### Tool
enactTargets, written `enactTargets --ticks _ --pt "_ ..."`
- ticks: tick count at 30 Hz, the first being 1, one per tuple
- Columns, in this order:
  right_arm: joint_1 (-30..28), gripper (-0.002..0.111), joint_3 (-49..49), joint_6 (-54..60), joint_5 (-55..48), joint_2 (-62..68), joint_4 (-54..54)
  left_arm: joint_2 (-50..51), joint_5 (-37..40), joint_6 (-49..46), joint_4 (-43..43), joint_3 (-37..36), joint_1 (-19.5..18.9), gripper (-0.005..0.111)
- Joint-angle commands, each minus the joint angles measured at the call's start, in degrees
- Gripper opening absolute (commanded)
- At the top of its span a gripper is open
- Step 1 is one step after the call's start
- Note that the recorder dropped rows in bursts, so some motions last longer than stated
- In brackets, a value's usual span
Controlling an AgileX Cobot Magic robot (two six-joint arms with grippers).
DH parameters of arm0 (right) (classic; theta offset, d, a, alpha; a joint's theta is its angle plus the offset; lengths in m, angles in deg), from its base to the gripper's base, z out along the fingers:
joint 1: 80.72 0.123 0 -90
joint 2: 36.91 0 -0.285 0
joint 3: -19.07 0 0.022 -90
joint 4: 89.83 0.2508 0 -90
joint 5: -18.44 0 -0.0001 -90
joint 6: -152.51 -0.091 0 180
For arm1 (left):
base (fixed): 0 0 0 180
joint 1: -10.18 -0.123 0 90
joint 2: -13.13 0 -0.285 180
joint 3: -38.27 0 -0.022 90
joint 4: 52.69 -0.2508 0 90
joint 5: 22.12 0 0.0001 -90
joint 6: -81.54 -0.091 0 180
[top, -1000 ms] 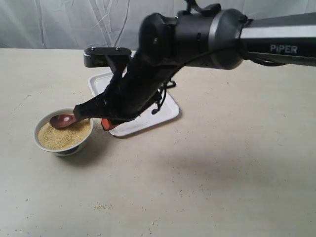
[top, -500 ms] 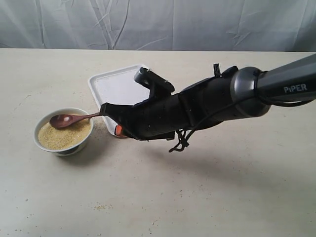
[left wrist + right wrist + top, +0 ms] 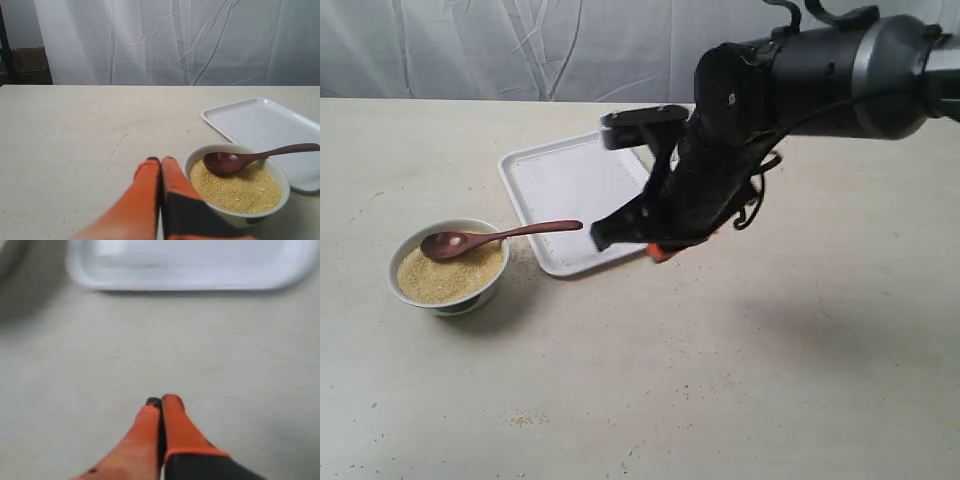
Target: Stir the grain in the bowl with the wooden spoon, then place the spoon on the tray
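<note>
At the left of the tabletop (image 3: 770, 380), the slim dark reddish-brown wooden spoon (image 3: 505, 236) is lying with its scoop on the sandy yellow grain (image 3: 445, 278) in the small white ceramic bowl (image 3: 455, 301). Its long handle is pointing right toward the flat white rectangular tray (image 3: 570, 180). Your right gripper (image 3: 161, 401), closed on nothing, is hovering near the handle's tip. Your left gripper (image 3: 161, 160), also closed and empty, is held above the table near the bowl.

Tally: one bowl (image 3: 498, 283); one mound of grain (image 3: 445, 275); one wooden spoon (image 3: 505, 236); one tray (image 3: 570, 180). Grippers, two: left gripper (image 3: 161, 160), right gripper (image 3: 161, 401). One tabletop (image 3: 770, 380). Loose granules (image 3: 525, 420) scattered, too fine to count.
</note>
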Motion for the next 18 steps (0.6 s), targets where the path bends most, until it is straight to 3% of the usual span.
enactTargets --ticks 1,5,8,11,13,18 --pt "1.6 -0.001 5.1 -26.7 15.8 -5.4 -17.5 -0.3 -0.3 0.0 0.0 -0.3 -0.2 0.0" --pt "6.6 -0.001 19.5 -27.1 55.7 -9.6 -13.5 -0.3 -0.3 0.0 0.0 -0.3 -0.2 0.0" --pt "8.6 -0.001 28.0 -27.5 75.1 -9.2 -4.0 -0.3 -0.3 0.0 0.0 -0.3 -0.2 0.0" --pt "10.1 -0.001 32.8 -29.1 84.7 -7.2 10.8 -0.3 -0.3 0.0 0.0 -0.3 -0.2 0.0" --pt "11.2 -0.001 33.4 -36.0 84.4 -5.3 16.5 -0.3 -0.3 0.0 0.0 -0.3 -0.2 0.0" --pt "12.0 -0.001 30.0 -52.4 83.7 2.0 10.5 -0.3 -0.3 0.0 0.0 -0.3 -0.2 0.0"
